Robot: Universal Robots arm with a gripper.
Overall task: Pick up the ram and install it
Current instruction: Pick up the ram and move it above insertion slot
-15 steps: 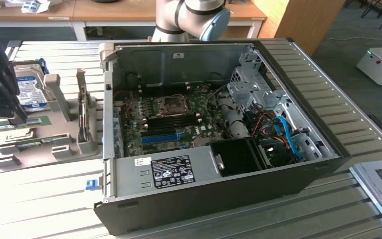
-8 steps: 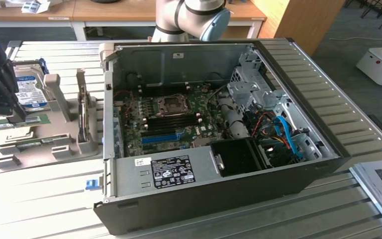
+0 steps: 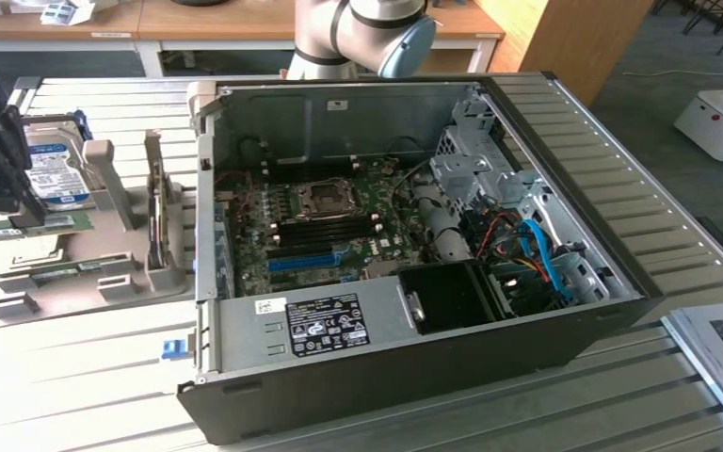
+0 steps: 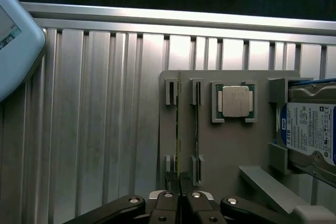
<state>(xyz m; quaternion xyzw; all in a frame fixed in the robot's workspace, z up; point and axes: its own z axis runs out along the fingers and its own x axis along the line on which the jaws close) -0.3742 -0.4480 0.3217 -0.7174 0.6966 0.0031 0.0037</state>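
The ram (image 4: 178,129) is a thin green stick seen edge-on, running out from between my fingertips over the left pair of slots in the grey holder tray (image 4: 231,150). My gripper (image 4: 180,199) is shut on its middle. In the exterior view the gripper (image 3: 16,215) is at the far left, with the ram (image 3: 54,223) lying level under it, just above the tray (image 3: 110,273). The open computer case (image 3: 550,160) lies to the exterior view's right, its motherboard (image 3: 324,226) facing up with black memory slots (image 3: 327,224) beside the processor socket.
A silver hard drive (image 3: 57,171) with a blue-white label stands in the tray behind the gripper, also the hard drive (image 4: 310,129) in the wrist view. A processor chip (image 4: 234,101) sits in a tray pocket. Another green stick (image 3: 60,273) lies in the tray. The slatted metal table (image 3: 72,377) spreads around.
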